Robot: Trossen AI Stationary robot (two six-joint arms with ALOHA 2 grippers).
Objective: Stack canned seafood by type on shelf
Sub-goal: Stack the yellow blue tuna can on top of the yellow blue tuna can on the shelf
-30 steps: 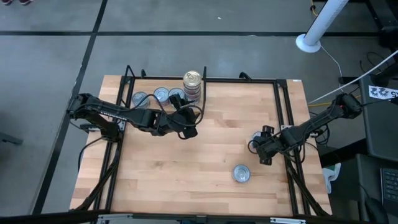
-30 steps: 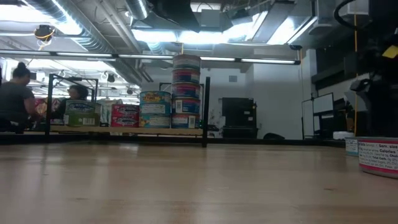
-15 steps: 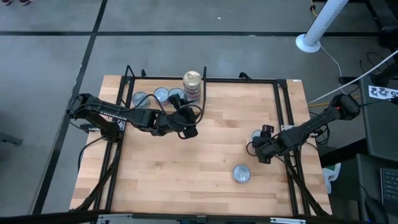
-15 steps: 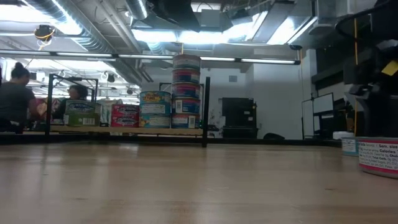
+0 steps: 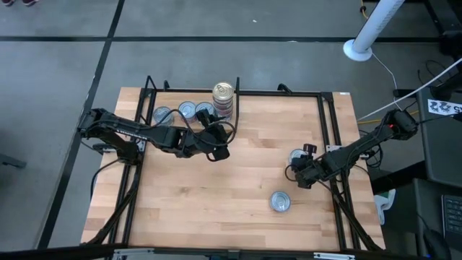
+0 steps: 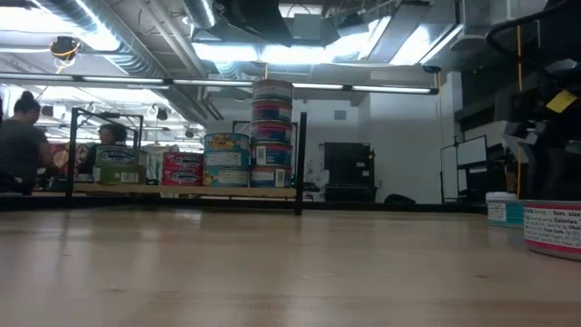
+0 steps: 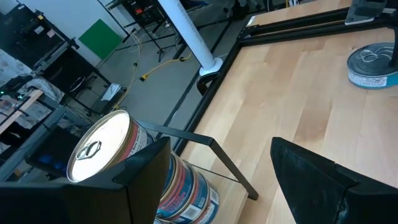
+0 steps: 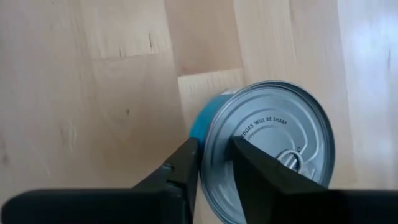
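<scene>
So the right gripper [image 8: 214, 163] is down at the right side of the light wooden table top, fingers pinching the rim of a flat round blue-sided tin with a silver pull-tab top [image 8: 267, 149]. The left gripper [image 5: 216, 148] hangs spread wide beside the tall stack of red-and-blue labelled tins [image 5: 223, 100] at the back.

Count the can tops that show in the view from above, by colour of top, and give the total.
Silver tops: 5
Gold tops: 1
Total: 6
</scene>
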